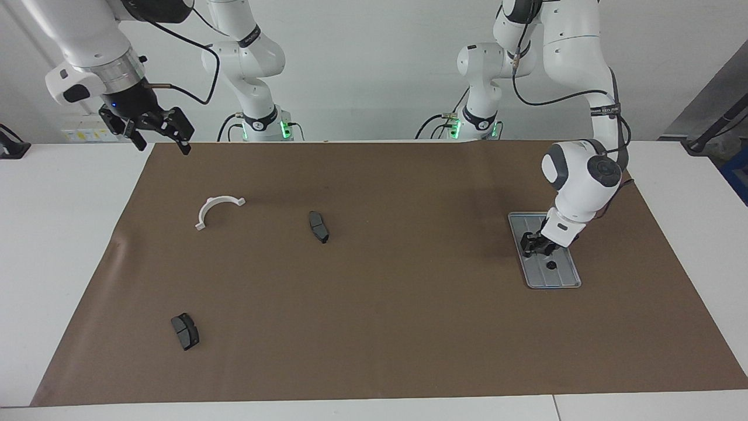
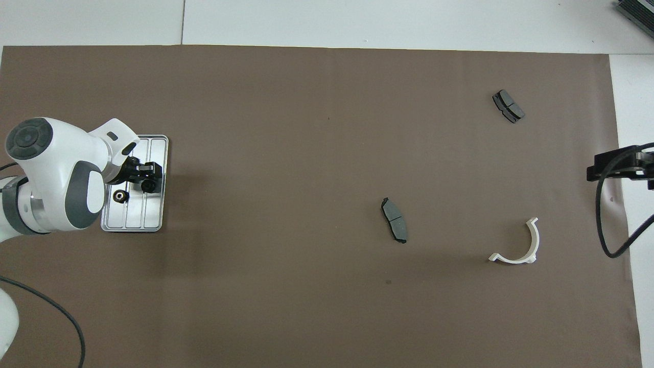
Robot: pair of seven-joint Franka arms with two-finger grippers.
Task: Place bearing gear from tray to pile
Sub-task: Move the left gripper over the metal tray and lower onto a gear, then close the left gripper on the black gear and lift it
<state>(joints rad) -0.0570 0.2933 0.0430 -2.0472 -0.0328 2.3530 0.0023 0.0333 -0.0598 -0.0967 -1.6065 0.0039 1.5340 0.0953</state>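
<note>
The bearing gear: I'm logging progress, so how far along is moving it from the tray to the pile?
Nothing looks done yet: the bearing gear lies on the tray. In hand: the left gripper is low over the tray beside the gear, not visibly gripping it. Left: grasp it, carry it toward the right arm's end and set it by the white bracket and brake pads. The right gripper waits, raised.

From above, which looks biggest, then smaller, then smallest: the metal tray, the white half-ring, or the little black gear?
1. Tray, biggest.
2. White half-ring.
3. Little gear in the tray, smallest, beside the left gripper.
</note>
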